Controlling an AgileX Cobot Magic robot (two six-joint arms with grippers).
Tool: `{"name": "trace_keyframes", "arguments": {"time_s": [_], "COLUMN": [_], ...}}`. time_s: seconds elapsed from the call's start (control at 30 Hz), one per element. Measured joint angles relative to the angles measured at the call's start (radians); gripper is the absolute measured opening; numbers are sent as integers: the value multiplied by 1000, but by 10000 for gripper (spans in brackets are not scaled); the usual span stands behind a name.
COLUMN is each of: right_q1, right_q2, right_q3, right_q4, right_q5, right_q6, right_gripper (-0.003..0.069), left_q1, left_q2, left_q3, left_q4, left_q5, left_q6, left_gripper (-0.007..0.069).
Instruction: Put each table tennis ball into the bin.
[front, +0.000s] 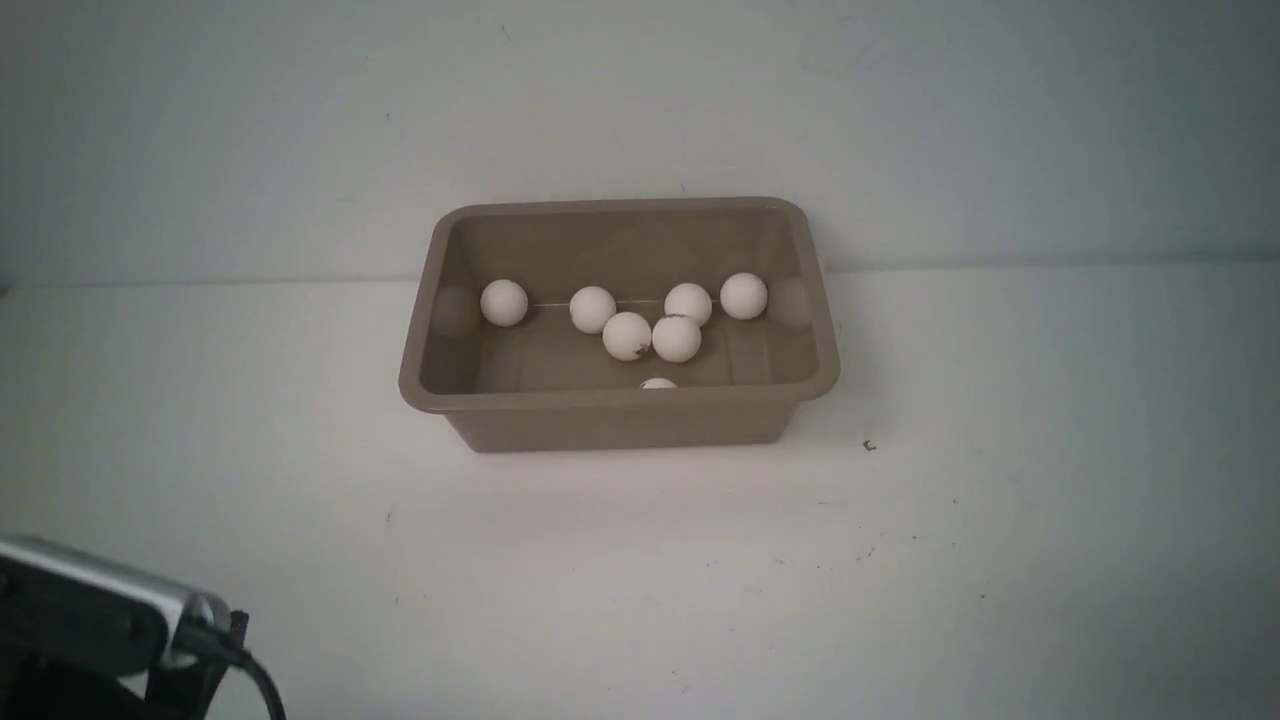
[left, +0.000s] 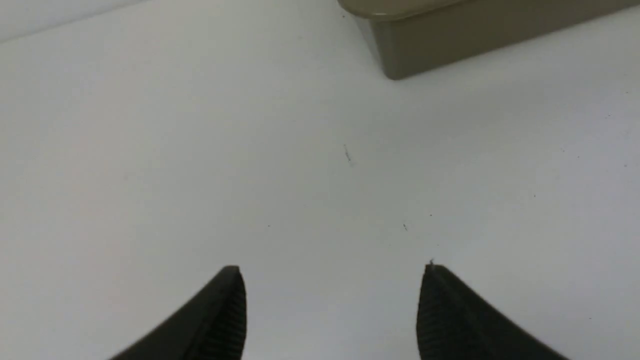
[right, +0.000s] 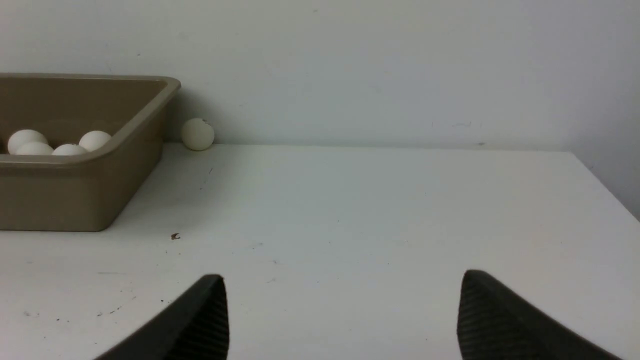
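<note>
The taupe bin stands at the middle of the table, near the back wall. Several white table tennis balls lie on its floor, and one is half hidden by the near wall. In the right wrist view one more ball rests on the table outside the bin, behind its far corner and against the wall. My right gripper is open over bare table, well short of that ball. My left gripper is open too, empty, with a corner of the bin ahead of it.
Part of my left arm shows at the front view's bottom left; the right arm is outside that view. The back wall rises just behind the bin. The table's right edge shows in the right wrist view.
</note>
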Motion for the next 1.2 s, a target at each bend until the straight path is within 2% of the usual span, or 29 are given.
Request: {"name": "trace_keyframes", "arguments": {"time_s": [0.2, 0.33, 0.7, 0.83, 1.1, 1.2], "right_q1": [0, 0, 0, 0, 0, 0], "right_q2": [0, 0, 0, 0, 0, 0], "right_q3": [0, 0, 0, 0, 0, 0], "right_q4": [0, 0, 0, 0, 0, 0], "right_q5": [1, 1, 1, 1, 1, 1], "right_q6": [0, 0, 0, 0, 0, 0], "right_gripper": [556, 556, 556, 556, 556, 556], "left_q1": [0, 0, 0, 0, 0, 0], "left_q2": [-46, -49, -110, -189, -392, -457], "left_q3": [170, 190, 190, 190, 143, 126], "left_q4": [-81, -125, -140, -146, -140, -133], "left_q5": [-159, -184, -237, -165, 206, 256], "left_q6": [15, 20, 52, 52, 49, 50], "left_gripper": [415, 415, 415, 415, 415, 415]}}
